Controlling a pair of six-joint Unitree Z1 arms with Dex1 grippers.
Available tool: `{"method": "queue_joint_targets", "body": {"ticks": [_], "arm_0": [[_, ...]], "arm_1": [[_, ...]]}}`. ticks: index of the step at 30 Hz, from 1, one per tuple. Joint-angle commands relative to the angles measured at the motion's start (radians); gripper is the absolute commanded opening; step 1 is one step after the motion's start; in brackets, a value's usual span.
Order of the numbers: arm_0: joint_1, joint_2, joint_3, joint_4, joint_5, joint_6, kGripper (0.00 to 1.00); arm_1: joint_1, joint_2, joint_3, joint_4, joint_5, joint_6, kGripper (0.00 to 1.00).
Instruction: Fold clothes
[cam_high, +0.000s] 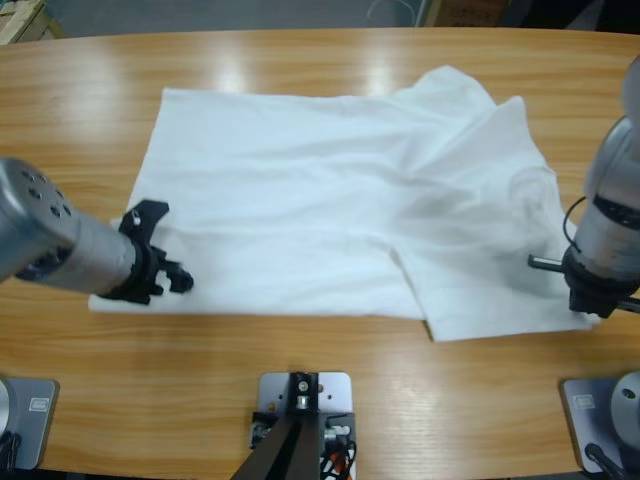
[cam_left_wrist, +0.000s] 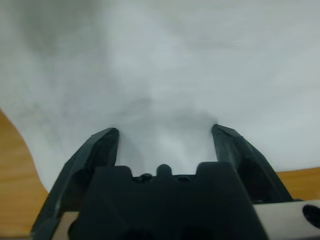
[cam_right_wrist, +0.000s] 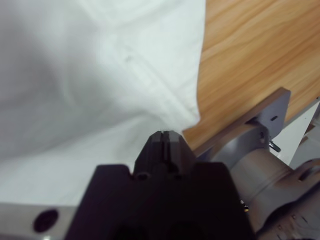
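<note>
**A:** How did the left gripper (cam_left_wrist: 165, 132) stand?

**B:** Its two black jaws were spread wide. White cloth of the T-shirt (cam_high: 340, 205) lay between and ahead of them, filling nearly all of the left wrist view. Whether the tips pressed on the cloth could not be told. In the high view that gripper (cam_high: 165, 250) sat over the shirt's corner nearest the tabletop's left front, with the silver arm (cam_high: 55, 235) coming in from the left edge.

**A:** And the right gripper (cam_right_wrist: 167, 134)?

**B:** Its jaws were pressed together, tip to tip. The tips met right at the shirt's hemmed edge, where the cloth ended and bare wood began. Whether any cloth was pinched between them could not be told. In the high view the right gripper (cam_high: 590, 295) was at the shirt's corner nearest the tabletop's right front, its arm (cam_high: 615, 200) reaching in from the right edge.

**A:** Where did the shirt itself lie?

**B:** Spread across the middle of the table (cam_high: 320, 400), long side running left to right, closer to the far edge than the front edge. The left part lay flat and smooth. The right part was rumpled, with a flap lying over it and a sleeve pointing toward the far right corner. A bare strip of wood ran along the front edge.
</note>
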Motion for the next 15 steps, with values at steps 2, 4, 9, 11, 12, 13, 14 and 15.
{"method": "queue_joint_targets", "body": {"ticks": [2,4,9,11,12,13,14,15], "arm_0": [[-0.107,-0.006,0.06,0.093,0.015,-0.147,0.772],[-0.084,-0.075,0.038,0.108,0.056,-0.139,0.846],[0.096,-0.224,-0.042,0.108,0.06,-0.081,0.83],[0.145,-0.232,-0.068,0.104,0.056,-0.066,0.83],[0.166,-0.23,-0.071,0.096,0.055,-0.066,0.83],[0.187,-0.22,-0.071,0.079,0.055,-0.065,0.83],[0.212,-0.199,-0.071,0.059,0.053,-0.064,0.829],[0.238,-0.173,-0.072,0.03,0.053,-0.064,0.822]], "arm_1": [[0.002,-0.213,-0.112,0.061,-0.071,-0.089,0.0],[0.002,-0.226,-0.165,0.068,-0.087,-0.147,0.0],[-0.063,-0.174,-0.344,0.069,-0.034,-0.398,0.314],[-0.075,-0.151,-0.372,0.07,-0.014,-0.411,0.368],[-0.074,-0.143,-0.372,0.056,-0.011,-0.411,0.348],[-0.074,-0.134,-0.368,0.028,-0.009,-0.421,0.209],[-0.075,-0.124,-0.362,-0.007,-0.013,-0.447,0.022],[-0.081,-0.109,-0.362,-0.038,-0.027,-0.483,0.0]]}}
